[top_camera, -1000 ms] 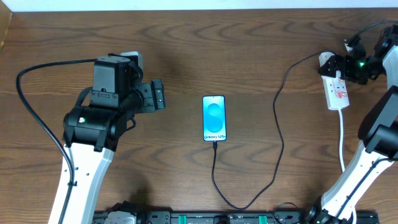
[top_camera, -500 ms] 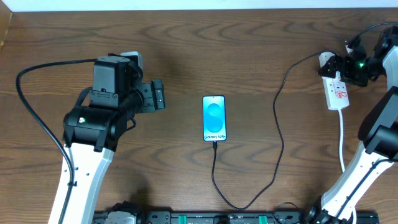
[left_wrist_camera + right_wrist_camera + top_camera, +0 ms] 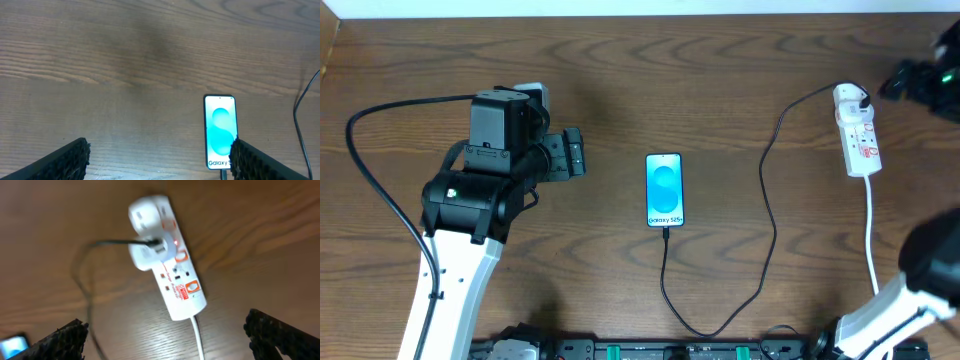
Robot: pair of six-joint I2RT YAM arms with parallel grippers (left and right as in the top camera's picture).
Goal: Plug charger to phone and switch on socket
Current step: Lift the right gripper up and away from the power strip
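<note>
1. A brown wooden table (image 3: pixel 620 80) fills the overhead view.
2. The left gripper (image 3: pixel 575 155) sits left of the phone, well apart from it and pointing toward it. In the wrist view its fingers (image 3: pixel 65 160) are spread wide, with nothing between them.
3. The right gripper (image 3: pixel 910 82) is a blurred dark shape at the far right edge, near the socket's far end but not touching it. In the wrist view its fingers (image 3: pixel 270 330) are spread wide and hold nothing.
4. The charger (image 3: pixel 772 215) runs from the phone's near end toward the near edge, loops right, then climbs to the socket's far end, where its black plug is seated.
5. The socket (image 3: pixel 858 135) lies flat at the right. Its long axis runs far to near, tilted slightly. Its white cord (image 3: pixel 871 230) leaves the near end.
6. The phone (image 3: pixel 665 190) lies flat at the centre, its blue screen facing up. Its long axis runs far to near, and its port end points to the near edge with the charger tip in it.
</note>
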